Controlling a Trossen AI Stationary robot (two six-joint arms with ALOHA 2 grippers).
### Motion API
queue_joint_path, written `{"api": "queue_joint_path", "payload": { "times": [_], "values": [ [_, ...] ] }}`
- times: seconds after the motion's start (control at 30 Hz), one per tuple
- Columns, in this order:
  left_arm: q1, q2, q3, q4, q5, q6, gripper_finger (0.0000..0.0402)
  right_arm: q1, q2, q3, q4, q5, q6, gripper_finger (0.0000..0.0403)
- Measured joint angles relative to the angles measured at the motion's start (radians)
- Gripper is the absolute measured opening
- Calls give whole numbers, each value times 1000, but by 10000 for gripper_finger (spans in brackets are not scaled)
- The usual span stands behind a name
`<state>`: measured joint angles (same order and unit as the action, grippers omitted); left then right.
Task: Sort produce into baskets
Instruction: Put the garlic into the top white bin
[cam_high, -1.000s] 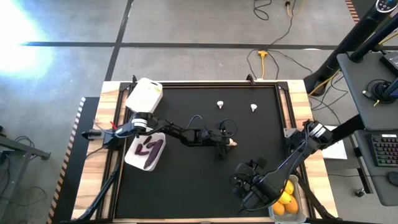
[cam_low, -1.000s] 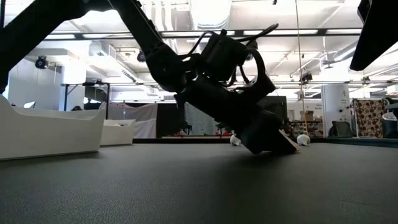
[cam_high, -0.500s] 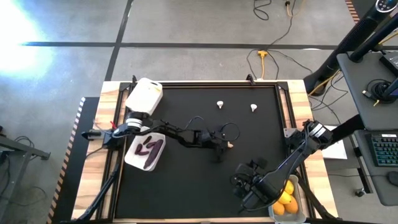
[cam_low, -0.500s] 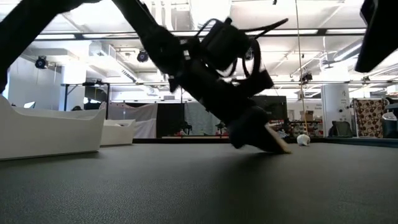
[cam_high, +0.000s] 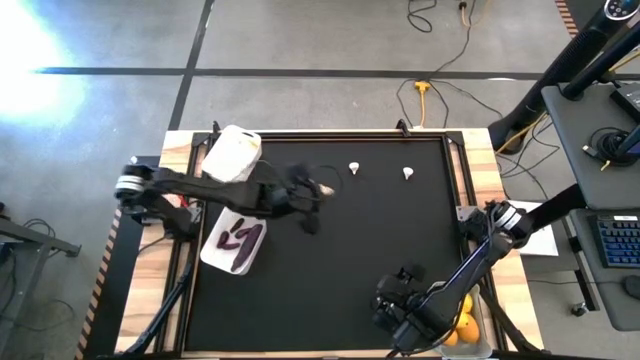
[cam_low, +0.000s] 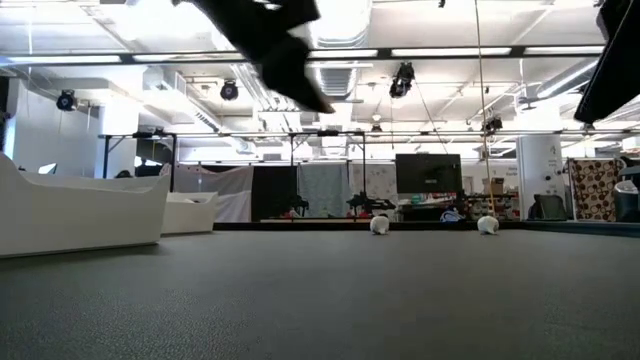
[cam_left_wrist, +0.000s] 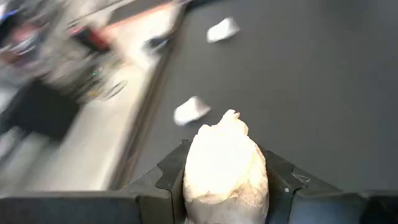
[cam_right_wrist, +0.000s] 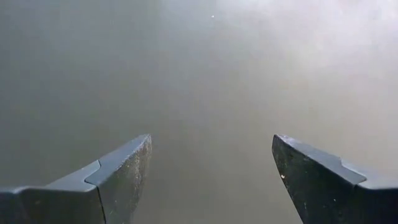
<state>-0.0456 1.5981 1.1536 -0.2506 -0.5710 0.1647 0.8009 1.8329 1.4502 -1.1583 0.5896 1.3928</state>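
**Near edge.** The right gripper (cam_right_wrist: 211, 148) is held low over the bench (cam_high: 330, 275) by the near right corner, jaws released and empty. Just beside it, the clear basket (cam_high: 487, 320) is largely covered by the right arm. Only a few yellow and orange fruits (cam_high: 461, 322) can be seen in it, and a count cannot be made.

**Left edge.** A white basket (cam_high: 207, 252) holding dark purple eggplant pieces (cam_high: 238, 238) is noted.

**Change observed.** A second ago the left gripper (cam_high: 312, 192) was down on the bench near its middle, jaws wide. It is now raised clear of the surface and has been swung toward the far left corner, jaws clenched on a white garlic bulb (cam_left_wrist: 225, 165). The pick is judged complete and the carry under way. The second white basket (cam_high: 235, 150), at the far left corner, is taken to be the destination.

**Far edge.** Two further garlic bulbs (cam_high: 354, 167) (cam_high: 407, 173) lie apart on the bench, not yet sorted.

**Obscured.** The left arm is blurred by motion. The contents of the far left basket cannot be made out. In the low view only the left gripper's tip is seen, cut off at the top.
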Motion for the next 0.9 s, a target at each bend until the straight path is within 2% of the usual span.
{"api": "queue_joint_path", "payload": {
  "times": [0.1,0.2,0.37,0.47,0.6,0.67,0.8,0.9],
  "values": [
    [26,-113,-22,-231,-104,-83,115,0,19,0,14,16,-45,327],
    [82,-216,-21,-452,-124,-185,115,-3,35,-1,21,21,-68,326],
    [261,-314,-42,-712,-126,-312,116,-3,49,-2,20,81,-66,326],
    [406,-347,-81,-788,-124,-380,116,-3,50,-2,23,116,-69,327],
    [590,-361,-175,-758,-115,-400,117,-3,51,-2,22,119,-69,326],
    [672,-357,-225,-681,-52,-402,117,-3,51,-2,24,121,-78,327],
    [800,-318,-315,-486,151,-412,118,-6,51,-2,23,130,-84,326],
    [847,-265,-346,-419,167,-435,118,-8,51,-2,26,129,-84,327]
  ]
}}
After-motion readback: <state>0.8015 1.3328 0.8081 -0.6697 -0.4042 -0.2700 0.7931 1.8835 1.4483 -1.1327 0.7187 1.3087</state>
